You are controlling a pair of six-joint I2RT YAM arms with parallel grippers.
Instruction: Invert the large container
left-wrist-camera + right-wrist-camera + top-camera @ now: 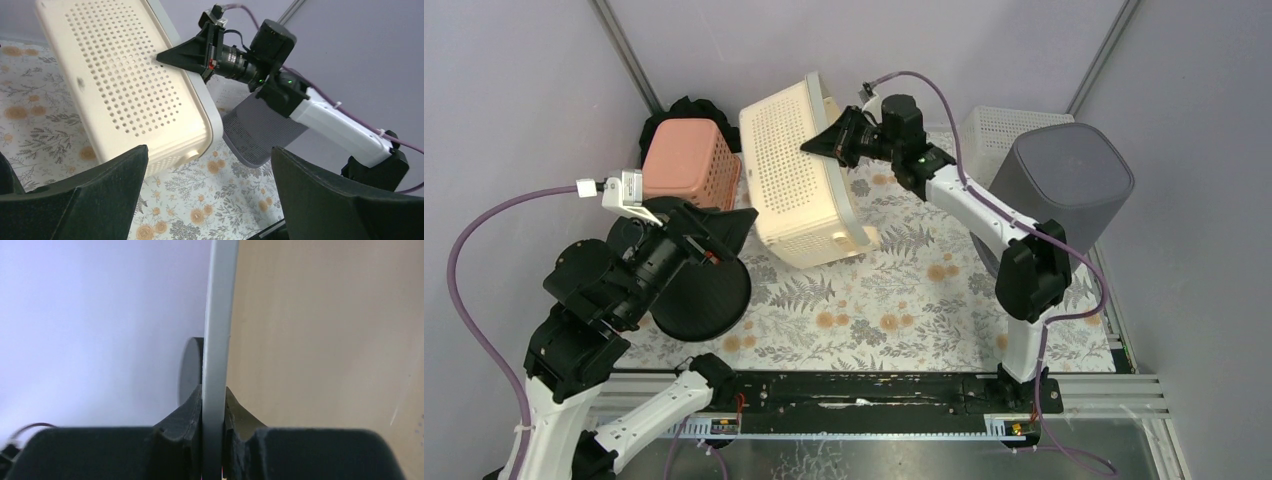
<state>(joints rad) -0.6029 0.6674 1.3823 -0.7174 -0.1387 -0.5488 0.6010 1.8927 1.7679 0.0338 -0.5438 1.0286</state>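
Note:
The large cream perforated container (799,175) stands tilted on its lower edge at the middle back of the table, a perforated side wall facing the camera. My right gripper (824,143) is shut on its upper rim (218,340) and holds it up; it also shows in the left wrist view (167,54). The container's side wall fills the left of the left wrist view (125,85). My left gripper (736,222) is open and empty, to the left of the container's lower corner.
A pink basket (689,165) stands behind my left gripper, dark cloth (686,110) behind it. A black round lid (704,295) lies under the left arm. A grey bin (1064,180) and a white basket (994,135) stand at the back right.

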